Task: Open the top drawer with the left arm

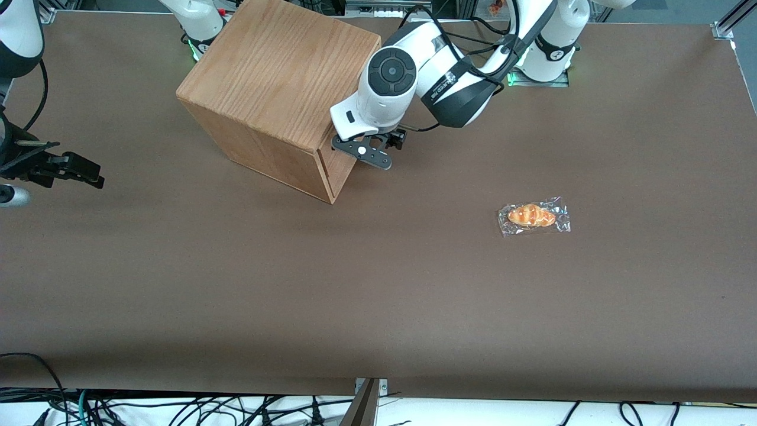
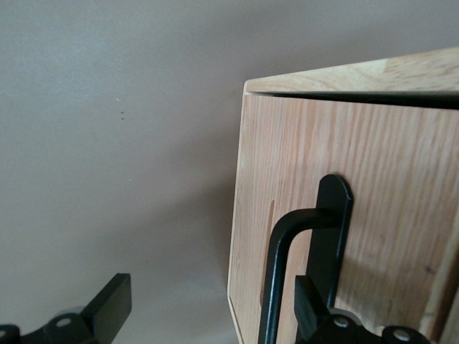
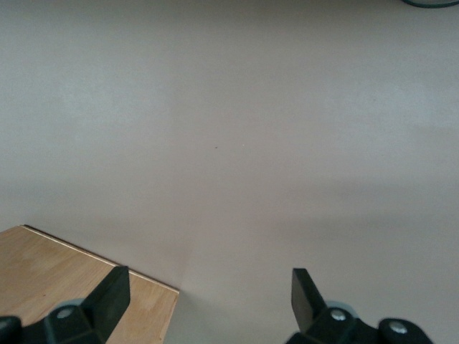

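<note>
**Reaching for the handle, drawer not yet out**

The top drawer (image 2: 373, 186) sits flush in its oak casing (image 1: 278, 77), which stands near the table's edge farthest from the front camera. Its black bar handle (image 2: 287, 265) lies between the spread fingers of the gripper (image 1: 368, 148), which holds nothing, one finger (image 2: 310, 304) close against the drawer front. The left arm (image 1: 426, 65) bends down beside the casing. Next, I judge, the fingers must close on the bar, then pull straight outward. A wrapped bread roll (image 1: 534, 216) lies well apart, toward the working arm's end.
</note>
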